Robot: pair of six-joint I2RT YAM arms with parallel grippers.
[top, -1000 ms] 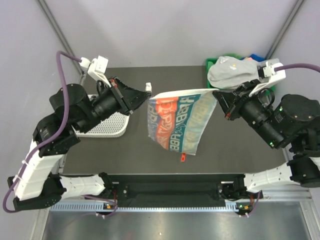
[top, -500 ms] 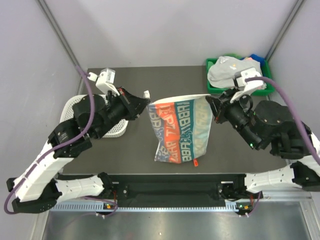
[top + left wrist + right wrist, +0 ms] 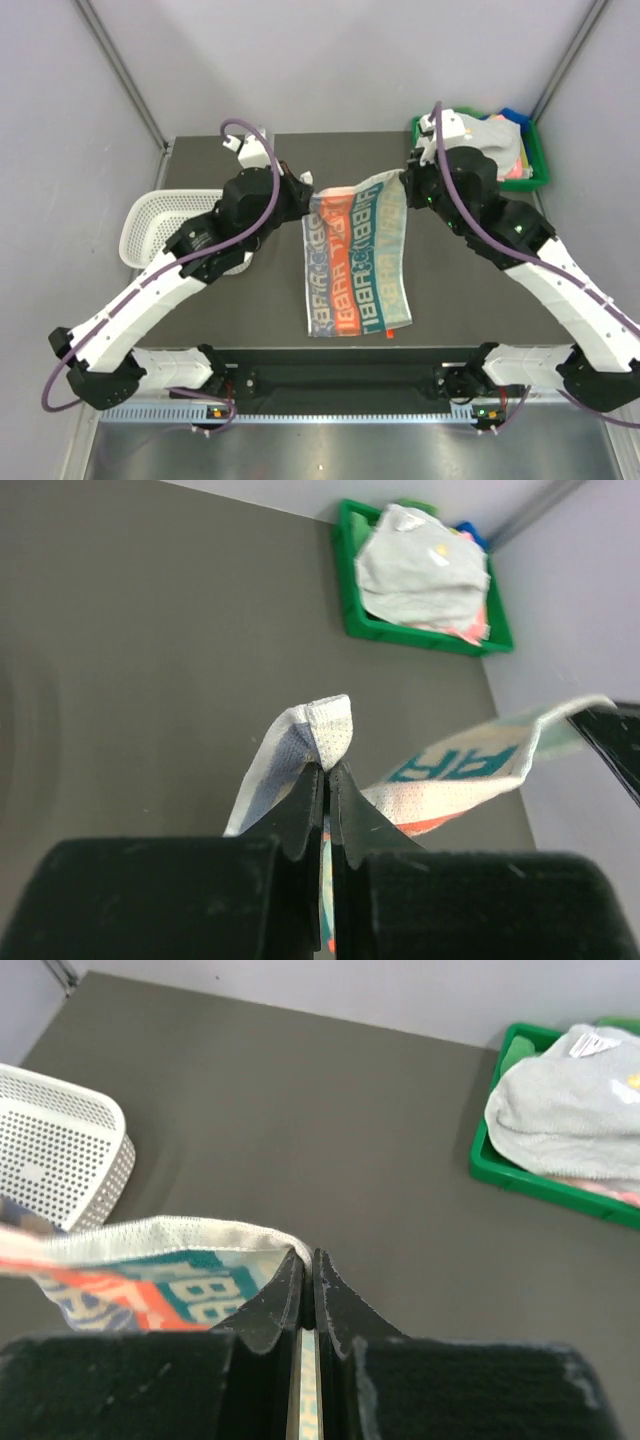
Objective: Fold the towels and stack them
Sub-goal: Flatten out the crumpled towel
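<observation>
Towel (image 3: 358, 262) between left gripper (image 3: 309, 188), right gripper (image 3: 404, 179)

Dark grey table (image 3: 262, 300), pale lilac walls (image 3: 330, 60), slanting metal corner struts (image 3: 122, 75).

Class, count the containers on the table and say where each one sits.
2: white perforated basket at the left edge; green tray in the far right corner. No others show.

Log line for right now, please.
left hand: shut on lettered towel corner | right hand: shut on other corner | towel: spread between them
</observation>
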